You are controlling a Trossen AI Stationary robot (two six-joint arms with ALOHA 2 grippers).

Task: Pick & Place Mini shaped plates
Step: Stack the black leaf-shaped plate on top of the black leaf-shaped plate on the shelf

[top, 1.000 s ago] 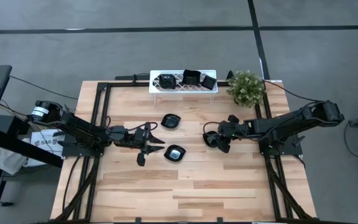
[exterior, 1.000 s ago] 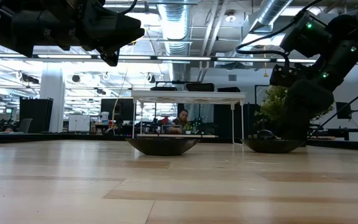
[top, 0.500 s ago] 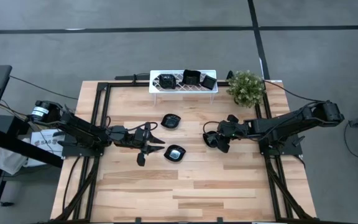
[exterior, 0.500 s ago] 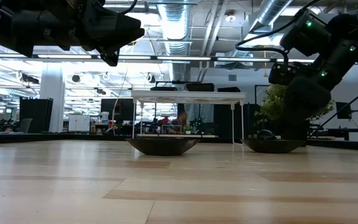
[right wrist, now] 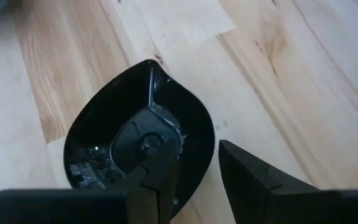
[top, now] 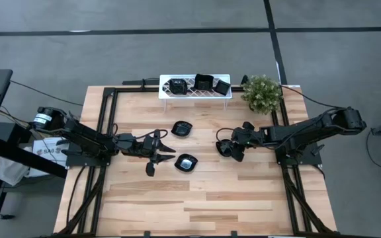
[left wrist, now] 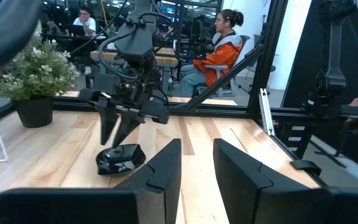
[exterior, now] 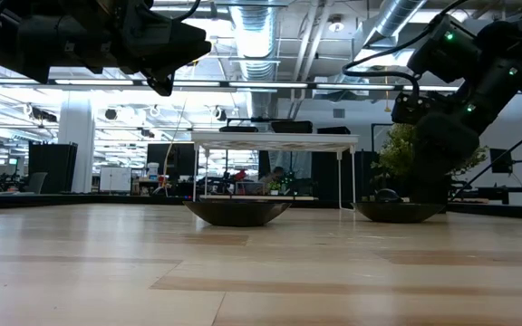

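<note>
Two glossy black mini plates lie flat on the wooden table: one [top: 186, 162] just right of my left gripper [top: 167, 155], one [top: 182, 128] farther back. My left gripper [left wrist: 197, 162] is open and holds nothing. A third, rounded plate [right wrist: 104, 137] rests on the table under my right gripper [right wrist: 197, 186], which points slanting down and is open. One of its fingers [right wrist: 160, 180] stands over the plate's inside, the other [right wrist: 253, 180] outside the rim [right wrist: 209, 140]. Three more black plates sit on the white rack [top: 170, 94] at the far edge. My right gripper's fingers straddle the near rim of the rounded plate from above, slanting down. I cannot tell whether either finger touches it. The plate lies on the table.
A potted plant [top: 262, 92] stands at the far right beside the rack. Black frame rails [top: 104, 132] run along both sides of the table. The near half of the table shows bare wood [top: 197, 205]. People sit at desks in the room beyond.
</note>
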